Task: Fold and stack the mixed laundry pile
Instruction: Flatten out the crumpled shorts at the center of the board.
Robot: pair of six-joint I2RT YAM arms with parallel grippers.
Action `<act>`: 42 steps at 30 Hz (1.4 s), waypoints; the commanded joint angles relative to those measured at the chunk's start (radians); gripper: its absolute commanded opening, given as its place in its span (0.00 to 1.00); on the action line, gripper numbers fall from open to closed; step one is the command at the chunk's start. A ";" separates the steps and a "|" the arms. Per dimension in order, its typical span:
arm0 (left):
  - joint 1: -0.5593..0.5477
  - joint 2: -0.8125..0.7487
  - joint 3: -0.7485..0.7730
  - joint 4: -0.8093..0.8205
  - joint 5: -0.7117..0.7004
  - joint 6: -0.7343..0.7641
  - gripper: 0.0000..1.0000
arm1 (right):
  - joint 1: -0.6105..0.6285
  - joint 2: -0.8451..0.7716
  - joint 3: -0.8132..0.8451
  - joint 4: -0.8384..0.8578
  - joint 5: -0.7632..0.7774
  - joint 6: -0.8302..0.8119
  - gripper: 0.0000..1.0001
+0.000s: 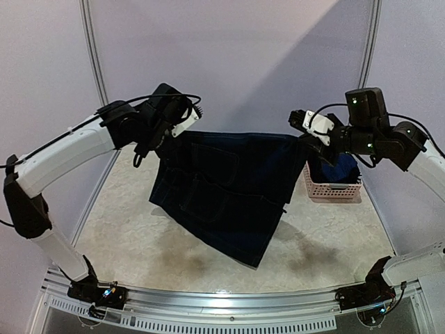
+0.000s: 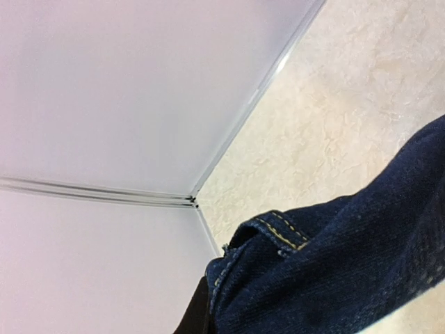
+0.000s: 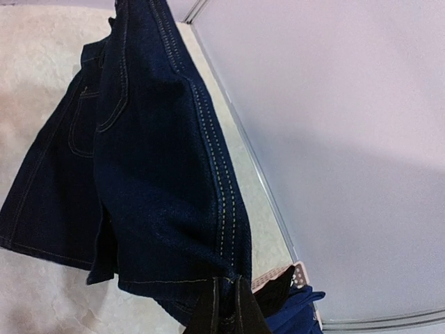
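**Top view.** The left gripper (image 1: 172, 132) is raised at 10 o'clock and is clamped on the upper left corner of the denim (image 1: 222, 188). The right gripper (image 1: 306, 138) is raised at 2 o'clock and is clamped on the upper right corner. The denim hangs between them as a spread dark navy sheet with its top edge nearly level. Its lower corner points to 6 o'clock, above the pale marbled table (image 1: 125, 243). A seam and a pocket outline show on its face. A pink perforated basket (image 1: 334, 189) stands on the table at 3 o'clock, just beyond the right gripper. Blue cloth (image 1: 342, 169) lies in it.

**Left wrist view.** Denim (image 2: 334, 271) fills the 5 o'clock corner. It has a folded hem with yellow stitching. One dark finger (image 2: 197, 314) shows at 6 o'clock, pressed against the hem. The table (image 2: 348, 104) runs toward 1 o'clock and the wall (image 2: 104, 104) fills the left side.

**Right wrist view.** The right gripper (image 3: 227, 309) is at 6 o'clock. Its two dark fingers are pinched together on the edge of the denim (image 3: 153, 174). The denim falls away toward 11 o'clock, with a double row of pale stitching down the side seam and a curved pocket seam. The basket (image 3: 299, 273) rim shows at 5 o'clock, with blue cloth (image 3: 292, 314) beside it.
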 commanded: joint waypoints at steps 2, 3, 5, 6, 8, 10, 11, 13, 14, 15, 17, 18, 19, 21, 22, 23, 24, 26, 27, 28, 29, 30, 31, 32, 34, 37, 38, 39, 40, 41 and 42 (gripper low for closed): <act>-0.100 -0.151 0.038 -0.149 -0.124 -0.095 0.00 | -0.008 0.022 0.112 -0.007 -0.060 0.050 0.00; -0.117 -0.171 0.043 -0.161 -0.135 -0.104 0.00 | -0.009 0.024 0.123 -0.013 -0.068 0.055 0.00; -0.154 -0.200 0.060 -0.201 -0.157 -0.126 0.00 | -0.008 0.027 0.148 -0.026 -0.089 0.072 0.00; -0.177 -0.210 0.072 -0.218 -0.172 -0.136 0.00 | -0.008 0.025 0.163 -0.040 -0.106 0.079 0.00; -0.229 -0.226 0.090 -0.251 -0.206 -0.157 0.00 | -0.008 0.020 0.198 -0.070 -0.148 0.096 0.00; -0.291 -0.234 0.108 -0.279 -0.246 -0.177 0.00 | -0.009 0.016 0.247 -0.113 -0.205 0.116 0.00; -0.327 -0.235 0.118 -0.292 -0.274 -0.184 0.00 | -0.008 0.015 0.269 -0.143 -0.251 0.119 0.00; -0.413 -0.234 0.143 -0.307 -0.355 -0.185 0.00 | -0.008 0.017 0.337 -0.211 -0.351 0.120 0.00; -0.456 -0.229 0.159 -0.312 -0.399 -0.182 0.00 | -0.012 0.020 0.368 -0.237 -0.409 0.130 0.00; -0.504 -0.224 0.179 -0.314 -0.453 -0.175 0.00 | -0.022 0.020 0.398 -0.252 -0.467 0.139 0.00; -0.596 -0.212 0.212 -0.297 -0.563 -0.144 0.00 | -0.042 0.023 0.448 -0.273 -0.554 0.177 0.00; -0.637 -0.208 0.220 -0.268 -0.616 -0.111 0.00 | -0.049 0.025 0.466 -0.278 -0.579 0.184 0.00; -0.672 -0.207 0.216 -0.209 -0.664 -0.061 0.00 | -0.056 0.025 0.483 -0.286 -0.601 0.190 0.00; -0.728 -0.216 0.154 -0.012 -0.746 0.111 0.00 | -0.065 0.024 0.512 -0.305 -0.634 0.192 0.00; -0.746 -0.227 0.102 0.160 -0.783 0.252 0.00 | -0.068 0.024 0.525 -0.311 -0.648 0.192 0.00; -0.764 -0.240 0.038 0.375 -0.808 0.426 0.00 | -0.071 0.020 0.536 -0.319 -0.659 0.192 0.00; -0.771 -0.253 -0.033 0.623 -0.824 0.617 0.00 | -0.073 0.018 0.545 -0.328 -0.669 0.193 0.00; -0.771 -0.264 -0.112 1.049 -0.850 0.904 0.00 | -0.077 0.010 0.546 -0.329 -0.674 0.198 0.00; -0.764 -0.274 -0.123 1.073 -0.856 0.882 0.00 | -0.078 0.004 0.537 -0.326 -0.670 0.200 0.00; -0.753 -0.288 -0.138 1.074 -0.863 0.852 0.00 | -0.079 0.001 0.522 -0.321 -0.655 0.202 0.00; -0.739 -0.304 -0.158 1.075 -0.870 0.822 0.00 | -0.078 -0.001 0.506 -0.315 -0.641 0.202 0.00; -0.723 -0.325 -0.181 1.075 -0.876 0.792 0.00 | -0.080 -0.006 0.485 -0.306 -0.624 0.202 0.00; -0.710 -0.345 -0.207 1.074 -0.881 0.761 0.00 | -0.079 -0.008 0.454 -0.286 -0.601 0.208 0.00; -0.695 -0.365 -0.233 1.075 -0.885 0.734 0.00 | -0.078 -0.010 0.431 -0.269 -0.577 0.214 0.00; -0.666 -0.390 -0.276 1.093 -0.903 0.719 0.00 | -0.079 -0.011 0.392 -0.243 -0.543 0.225 0.00; -0.612 -0.356 -0.339 1.517 -0.956 1.081 0.00 | -0.079 -0.007 0.352 -0.210 -0.510 0.245 0.00; -0.595 -0.349 -0.338 1.558 -0.966 1.120 0.00 | -0.079 -0.004 0.346 -0.205 -0.506 0.252 0.00; -0.587 -0.347 -0.330 1.536 -0.965 1.115 0.00 | -0.079 0.001 0.342 -0.199 -0.504 0.256 0.00; -0.583 -0.348 -0.320 1.468 -0.955 1.090 0.00 | -0.078 0.005 0.337 -0.190 -0.505 0.265 0.00; -0.582 -0.349 -0.307 1.392 -0.941 1.054 0.00 | -0.080 0.009 0.335 -0.184 -0.506 0.270 0.00; -0.577 -0.347 -0.291 1.326 -0.923 1.027 0.00 | -0.079 0.013 0.334 -0.180 -0.510 0.278 0.00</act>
